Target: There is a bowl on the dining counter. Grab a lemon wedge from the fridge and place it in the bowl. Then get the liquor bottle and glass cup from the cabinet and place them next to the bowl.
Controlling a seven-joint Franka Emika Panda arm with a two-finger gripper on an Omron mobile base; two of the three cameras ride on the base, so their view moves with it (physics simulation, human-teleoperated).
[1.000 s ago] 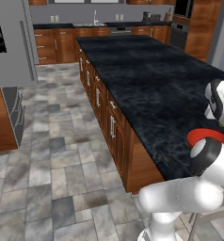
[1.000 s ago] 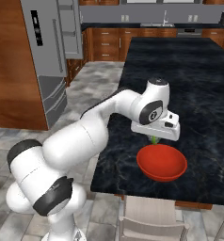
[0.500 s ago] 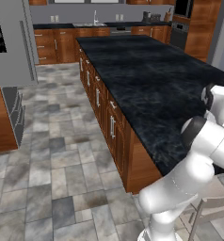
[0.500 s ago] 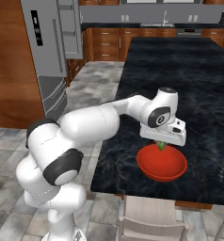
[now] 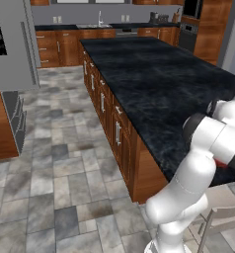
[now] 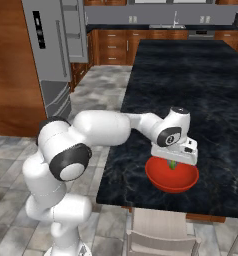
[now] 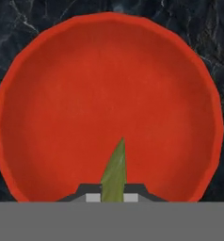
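Hovering over the bowl [image 6: 172, 175] on the counter [image 6: 201, 95], the gripper [image 6: 173, 163] is clamped on the lemon wedge [image 7: 115, 175]. The wedge hangs above the bowl's red inside, with nothing lying in it.

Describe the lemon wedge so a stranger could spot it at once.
Start at the long black dining counter and go to the red bowl near its close edge. Just above the bowl, pinched in the shut gripper, is the lemon wedge: a thin yellowish-green sliver, the only green thing against the red.
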